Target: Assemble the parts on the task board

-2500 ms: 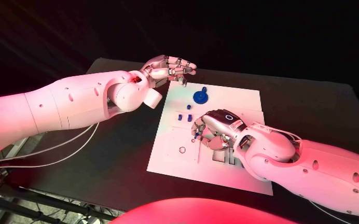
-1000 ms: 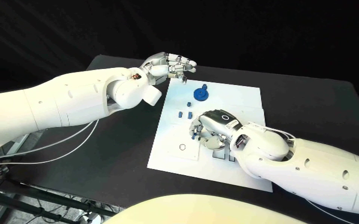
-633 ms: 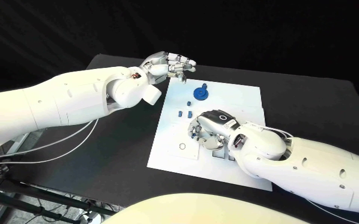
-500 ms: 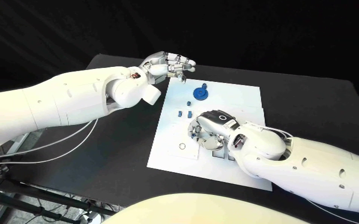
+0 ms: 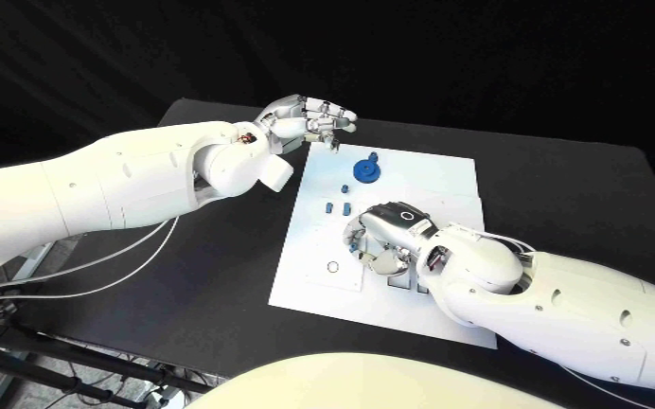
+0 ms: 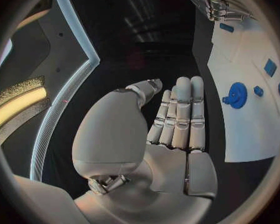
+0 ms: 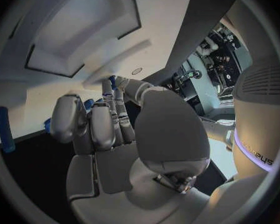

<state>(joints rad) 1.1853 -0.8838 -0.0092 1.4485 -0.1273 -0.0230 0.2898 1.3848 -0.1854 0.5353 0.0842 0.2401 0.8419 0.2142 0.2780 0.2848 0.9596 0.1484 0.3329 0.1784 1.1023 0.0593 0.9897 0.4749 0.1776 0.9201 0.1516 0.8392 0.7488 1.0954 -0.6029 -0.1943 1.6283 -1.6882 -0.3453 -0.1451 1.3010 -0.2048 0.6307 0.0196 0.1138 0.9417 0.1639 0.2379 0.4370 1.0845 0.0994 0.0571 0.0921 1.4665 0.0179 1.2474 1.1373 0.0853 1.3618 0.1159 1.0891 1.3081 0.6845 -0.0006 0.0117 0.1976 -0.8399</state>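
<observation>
The white task board (image 5: 426,178) lies mid-table. A blue gear (image 5: 364,172) stands near its far edge, also the blue gear (image 6: 237,94) in the left wrist view. Two small blue pieces (image 5: 337,208) lie just nearer than the gear. My right hand (image 5: 386,237) is over the board's middle, fingers curled above it. Blue bits (image 7: 87,104) show among its fingertips, and I cannot tell whether it grips one. My left hand (image 5: 309,123) hovers off the board's far left corner. Its fingers (image 6: 179,114) lie straight and hold nothing.
A small ring mark (image 5: 333,267) sits on the board's left part, and rectangular slots (image 5: 404,284) lie by my right wrist. A blue peg (image 7: 4,129) stands on the board beside my right hand. Black table (image 5: 219,267) surrounds the board.
My right hand has shifted slightly over the board's middle, fingers still above it. My left hand has stayed in place.
</observation>
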